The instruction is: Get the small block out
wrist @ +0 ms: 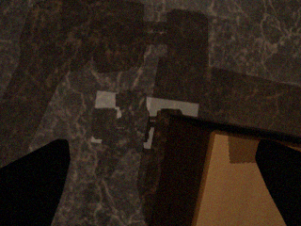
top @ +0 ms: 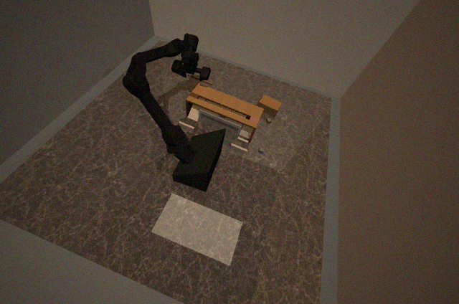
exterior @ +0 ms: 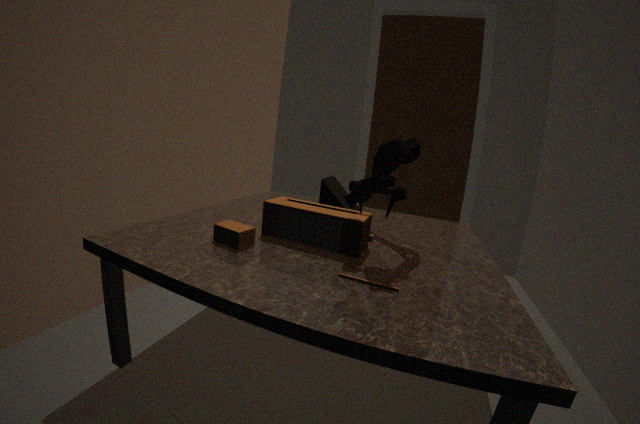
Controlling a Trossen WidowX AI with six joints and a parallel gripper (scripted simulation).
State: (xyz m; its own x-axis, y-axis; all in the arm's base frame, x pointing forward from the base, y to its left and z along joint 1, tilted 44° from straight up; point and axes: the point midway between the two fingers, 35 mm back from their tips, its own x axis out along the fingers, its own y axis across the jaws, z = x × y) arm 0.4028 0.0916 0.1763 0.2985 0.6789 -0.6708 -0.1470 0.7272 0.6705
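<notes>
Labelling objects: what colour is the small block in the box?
Pink, clearest in the top view.

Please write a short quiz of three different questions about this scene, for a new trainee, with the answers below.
1. True or false: the hand is closed on the thin stick.
2. In the top view, the pink block shows in the slot on top of the box. At which end: the one near the small wooden cube, or the one near the hand?
3. Fill in: the thin stick lies flat on the ____.

Key
1. False; the hand is open and empty.
2. The end near the small wooden cube.
3. table
</notes>
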